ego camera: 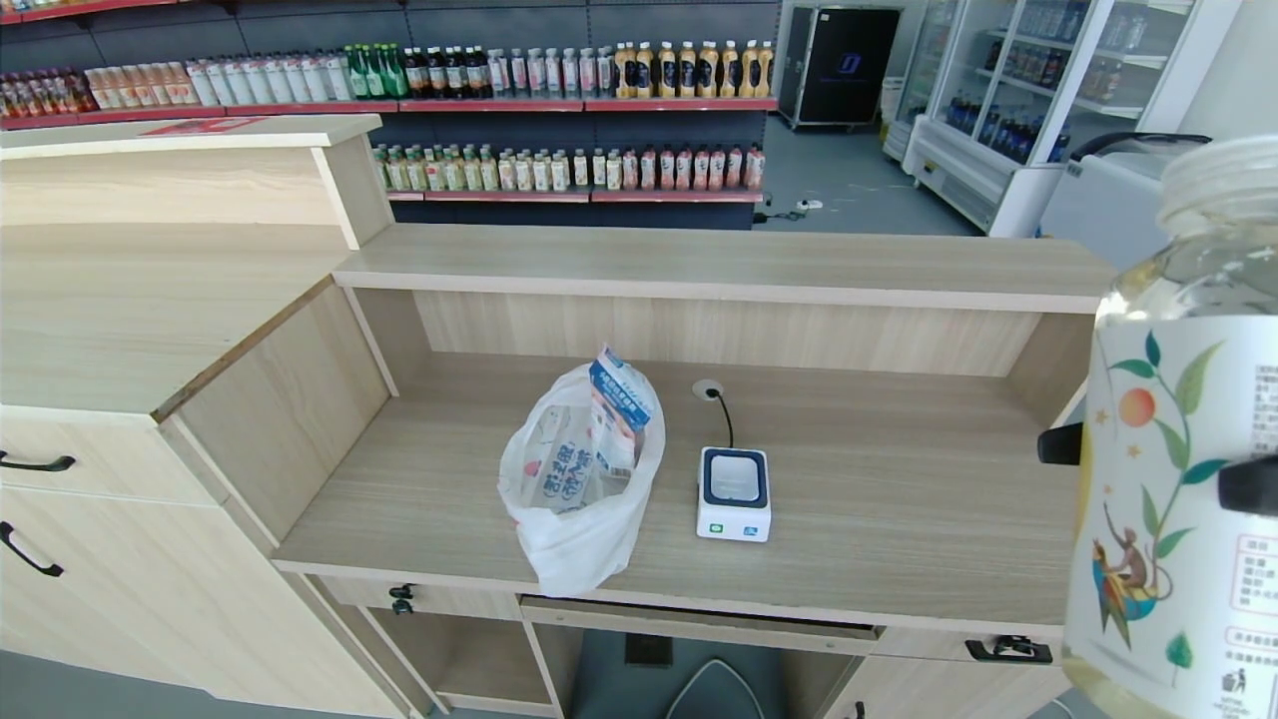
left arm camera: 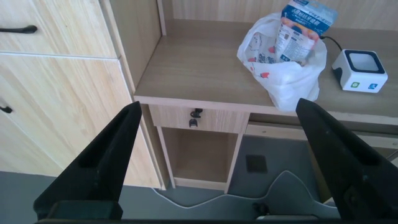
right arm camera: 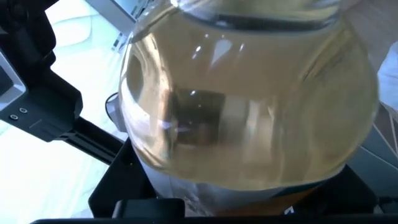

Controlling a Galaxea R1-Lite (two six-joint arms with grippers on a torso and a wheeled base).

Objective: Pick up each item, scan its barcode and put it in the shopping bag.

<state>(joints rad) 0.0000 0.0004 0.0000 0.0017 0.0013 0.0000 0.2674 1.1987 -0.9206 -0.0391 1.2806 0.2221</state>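
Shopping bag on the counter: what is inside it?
A blue-and-white pack stands in the shopping bag, top poking out. Whether the printing beside it is another item cannot be told; the bag's bottom is covered by plastic.

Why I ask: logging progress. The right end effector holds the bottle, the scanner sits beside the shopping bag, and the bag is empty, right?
The shopping bag is not empty: the head view shows a blue-and-white pouch standing in it. The right end effector does hold the bottle, and the scanner sits beside the bag.
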